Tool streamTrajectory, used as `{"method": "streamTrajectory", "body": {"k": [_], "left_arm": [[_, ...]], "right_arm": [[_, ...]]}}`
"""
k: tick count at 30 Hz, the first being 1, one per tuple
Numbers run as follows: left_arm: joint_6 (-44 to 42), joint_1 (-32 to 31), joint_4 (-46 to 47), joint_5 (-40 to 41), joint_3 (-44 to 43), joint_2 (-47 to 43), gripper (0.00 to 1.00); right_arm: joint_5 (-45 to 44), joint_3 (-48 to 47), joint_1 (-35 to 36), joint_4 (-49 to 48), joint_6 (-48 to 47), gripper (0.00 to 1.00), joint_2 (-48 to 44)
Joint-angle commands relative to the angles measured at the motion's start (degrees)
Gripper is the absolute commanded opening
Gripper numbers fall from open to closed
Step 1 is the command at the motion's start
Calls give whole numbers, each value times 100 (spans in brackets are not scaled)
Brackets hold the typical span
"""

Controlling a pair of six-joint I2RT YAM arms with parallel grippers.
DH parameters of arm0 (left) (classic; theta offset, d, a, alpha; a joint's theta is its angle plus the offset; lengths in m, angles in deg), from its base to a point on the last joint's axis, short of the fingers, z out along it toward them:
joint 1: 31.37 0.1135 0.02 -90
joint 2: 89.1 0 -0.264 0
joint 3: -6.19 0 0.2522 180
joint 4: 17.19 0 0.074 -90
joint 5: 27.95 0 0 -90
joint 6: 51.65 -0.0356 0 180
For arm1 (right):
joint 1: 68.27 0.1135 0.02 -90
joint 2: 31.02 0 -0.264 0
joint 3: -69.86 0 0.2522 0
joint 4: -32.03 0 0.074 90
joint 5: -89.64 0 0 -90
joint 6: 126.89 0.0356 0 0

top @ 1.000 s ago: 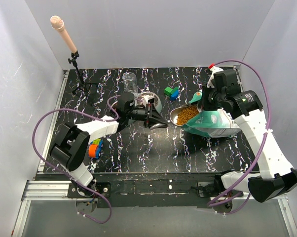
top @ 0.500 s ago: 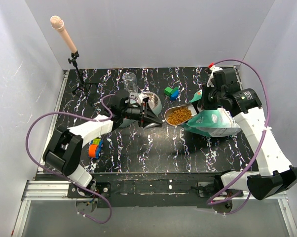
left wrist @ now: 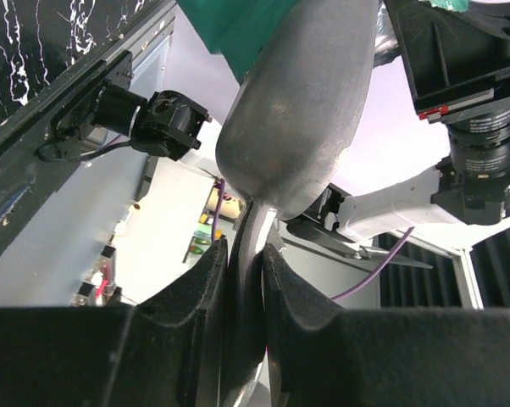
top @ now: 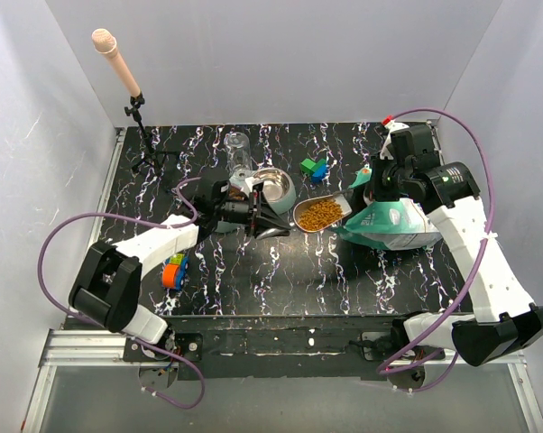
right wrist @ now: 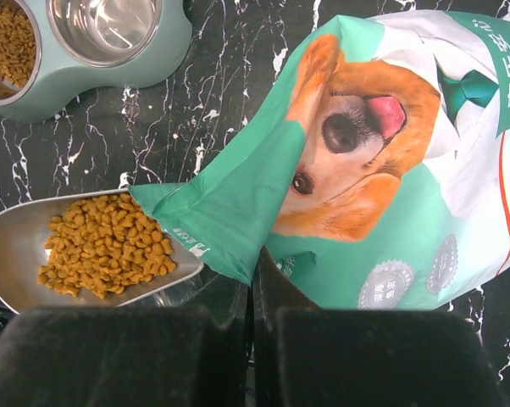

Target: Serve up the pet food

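Scoop (right wrist: 9, 254) of pet food (right wrist: 102, 246) sits further left now; your left gripper (left wrist: 245, 263) clamps its handle, right gripper (right wrist: 251, 297) pinches the bag (right wrist: 382, 212).

The left gripper (top: 276, 225) is closed on the handle of the scoop (top: 298, 216); the right gripper (top: 377, 194), right of the scoop, is pinched on the bag (top: 393, 230).

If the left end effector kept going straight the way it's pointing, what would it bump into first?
The left end effector points to the right, gripping the metal scoop of pet food. Straight on, the scoop's front would push into the teal bag first, I think; their heights are hard to compare.
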Motion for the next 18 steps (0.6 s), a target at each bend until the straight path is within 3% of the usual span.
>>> {"method": "streamTrajectory", "body": {"k": [1,18], "left_arm": [[727,293,652,235,262,-421,0],[-185,1136,-1255,103,-283,-1310,0]], "right_arm": [[-260,-164,-72,-223,-90,1,-319],[-208,-76,-80,-285,-81,1,-310]]}}
